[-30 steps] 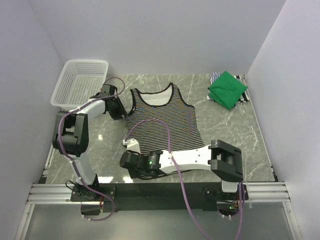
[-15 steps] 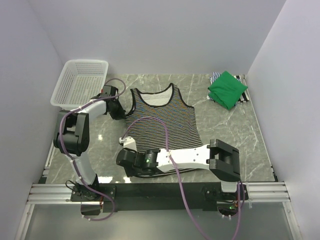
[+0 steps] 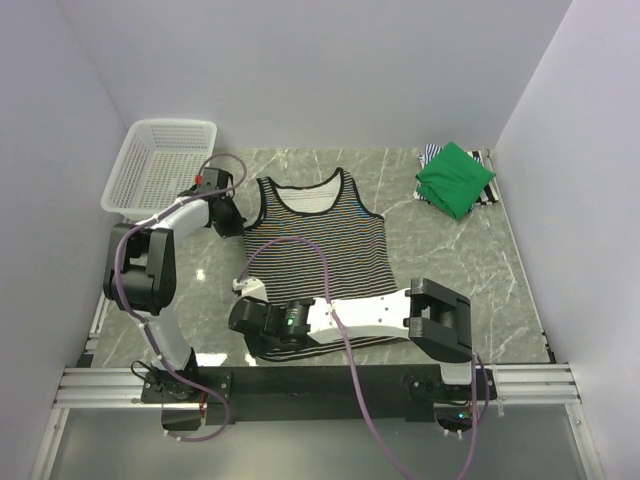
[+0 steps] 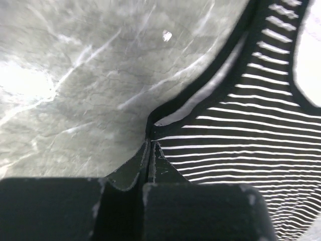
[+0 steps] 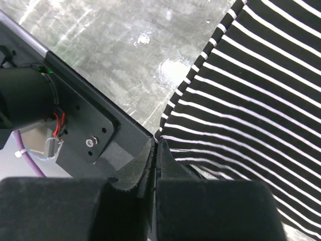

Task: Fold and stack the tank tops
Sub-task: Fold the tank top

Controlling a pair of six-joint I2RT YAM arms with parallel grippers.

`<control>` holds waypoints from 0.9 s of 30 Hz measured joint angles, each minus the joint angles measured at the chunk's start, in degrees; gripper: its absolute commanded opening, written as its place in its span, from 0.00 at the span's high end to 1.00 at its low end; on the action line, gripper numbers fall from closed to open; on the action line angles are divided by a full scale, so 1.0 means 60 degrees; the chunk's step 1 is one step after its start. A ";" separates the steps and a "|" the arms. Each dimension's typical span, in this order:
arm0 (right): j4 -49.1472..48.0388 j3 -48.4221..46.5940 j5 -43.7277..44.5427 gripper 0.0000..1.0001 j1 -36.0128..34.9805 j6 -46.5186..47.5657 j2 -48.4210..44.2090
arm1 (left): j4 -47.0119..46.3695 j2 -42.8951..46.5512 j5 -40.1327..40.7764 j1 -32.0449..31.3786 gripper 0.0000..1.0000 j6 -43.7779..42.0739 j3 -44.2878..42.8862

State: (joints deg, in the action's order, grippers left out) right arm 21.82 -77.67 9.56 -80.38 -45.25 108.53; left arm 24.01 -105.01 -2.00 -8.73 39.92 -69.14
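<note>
The black-and-white striped tank top (image 3: 325,245) lies spread flat in the middle of the marble table (image 3: 450,260), neckline toward the far side and hem toward the near side. The left gripper (image 4: 151,146) sits at the top's left edge, just below the left shoulder strap. Its two fingers are pressed fully together on the dark binding of the armhole, and the cloth rises in a small pinch where they meet. The right gripper (image 5: 156,142) is at the near left corner of the top. Its arm reaches in low from the right across the hem and hides much of the near edge in the overhead view. These fingers are also closed tight, with the corner of the striped hem caught between their tips. The dark base rail (image 5: 95,125) lies just beside that corner, toward the near side. At the far right of the table, well apart from the spread top, the green tank top (image 3: 455,178) rests folded into a compact bundle. It lies on another folded striped top (image 3: 430,154), of which only the edges show to its left and right. A white mesh basket (image 3: 165,160) stands at the far left corner, near the left arm.
</note>
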 measured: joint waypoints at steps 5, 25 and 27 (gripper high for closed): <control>-0.0277 0.0328 0.0000 1.00 0.0007 0.0036 -0.0448 | 0.0353 0.0244 0.0066 0.0047 0.99 0.0055 -0.0594; -0.1963 0.4717 -0.0182 1.00 0.1053 -0.0812 -0.4029 | 0.0903 -0.1228 0.0834 -0.2211 0.99 0.0718 -0.3840; -0.2095 0.5173 -0.0175 1.00 0.1151 -0.0973 -0.4277 | 0.0911 -0.1559 0.0878 -0.2379 0.99 0.0783 -0.4098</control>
State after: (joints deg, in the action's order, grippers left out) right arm 9.26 -46.63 8.51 -73.47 -51.09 82.87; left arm 29.47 -114.37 3.27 -23.00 44.62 -93.73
